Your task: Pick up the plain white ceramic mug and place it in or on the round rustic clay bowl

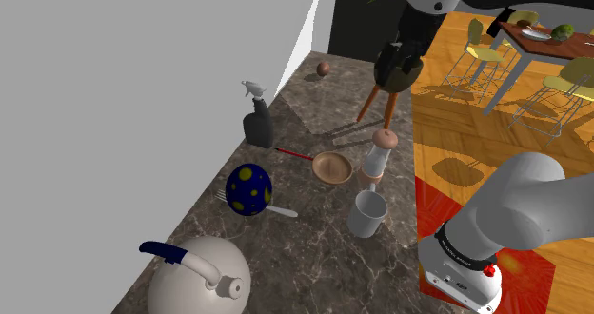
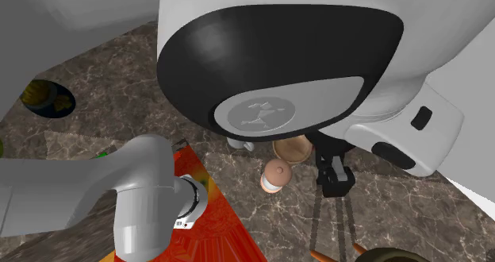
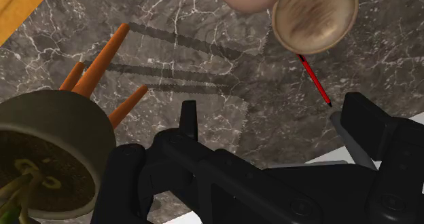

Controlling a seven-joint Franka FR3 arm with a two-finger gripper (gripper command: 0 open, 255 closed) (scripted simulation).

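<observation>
The dark marble table (image 1: 314, 255) runs along a grey wall. The white arm (image 1: 533, 207) rises from its stand past the shoulder view's right edge, so its middle is cut off. In the second exterior view one big joint of the arm hides much of the table and the upper half of the bowl (image 1: 332, 166). A pale kettle (image 1: 195, 282) with a blue handle stands far from the bowl, and the lower edge cuts off its base. A dark plant pot (image 3: 47, 155) on orange legs stands well beyond the bowl; the plant itself is hard to make out. The pincer (image 3: 272, 117) hangs beside that pot, its two black fingers wide apart with only bare table between them. A dark spray bottle (image 1: 258, 127) stands near the bowl on the wall side. A blue egg-shaped thing (image 1: 248, 189) with yellow spots lies near the bowl, toward the kettle. The white mug (image 1: 369, 214) stands upright on the table, apart from the bowl on the side toward the stand. A grinder (image 1: 384, 153) stands just beside the bowl. The bowl is round and brown. A thin red stick (image 3: 314, 80) reaches out from the bowl's rim.
</observation>
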